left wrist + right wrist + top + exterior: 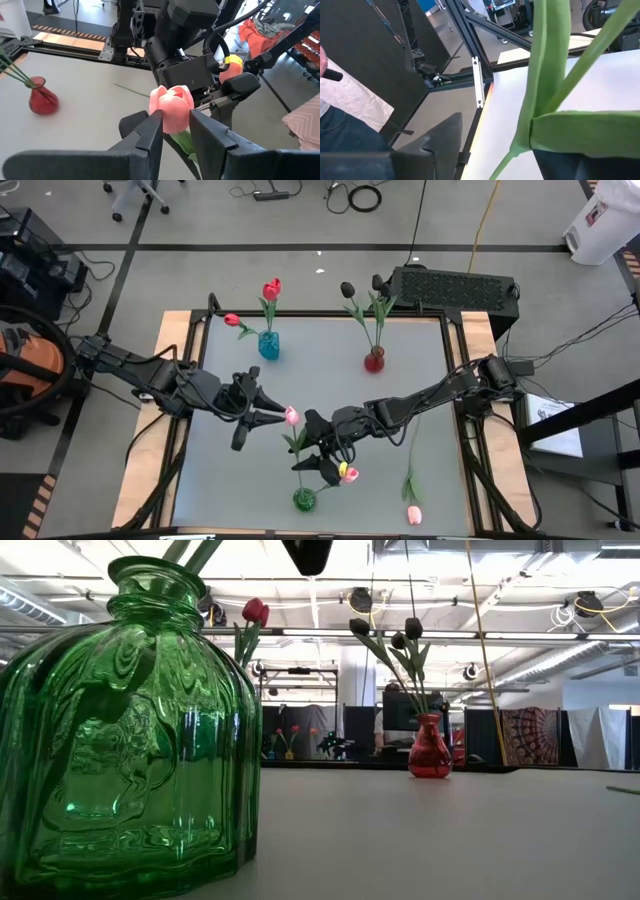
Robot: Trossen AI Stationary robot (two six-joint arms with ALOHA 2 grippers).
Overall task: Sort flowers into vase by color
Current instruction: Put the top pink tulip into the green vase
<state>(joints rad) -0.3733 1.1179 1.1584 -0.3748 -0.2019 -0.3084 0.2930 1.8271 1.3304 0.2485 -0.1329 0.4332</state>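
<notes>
My left gripper (pixel 278 417) (pixel 176 131) is shut on a pink tulip (pixel 291 416) above the table's middle. The tulip's green stem (pixel 299 455) runs down into the green vase (pixel 305 499) (pixel 130 730) at the near edge. My right gripper (pixel 308 448) (pixel 515 160) is open, one finger on each side of that stem (pixel 545 75) above the vase. A second pink tulip (pixel 348 474) leans out of the same vase. Red tulips stand in the blue vase (pixel 268 346), black ones in the red vase (pixel 374 361) (pixel 430 750). Another pink tulip (pixel 413 515) lies on the table. My left gripper pinches the lower part of the pink flower head (pixel 172 117) between its two fingers (pixel 150 135), coming nearly level from the table's left side. The head stands up above the fingertips, lifted clear of the table, and the stem runs down from it to the green vase. My right gripper has the stem and a leaf (pixel 580 131) between its open fingers. The leaf lies close over one finger (pixel 580 167); I cannot tell whether they touch.
The two arms meet over the middle of the table, close to each other. A black box (pixel 455 288) sits at the far right edge. Wooden rails (pixel 175 330) border the table's left and right sides.
</notes>
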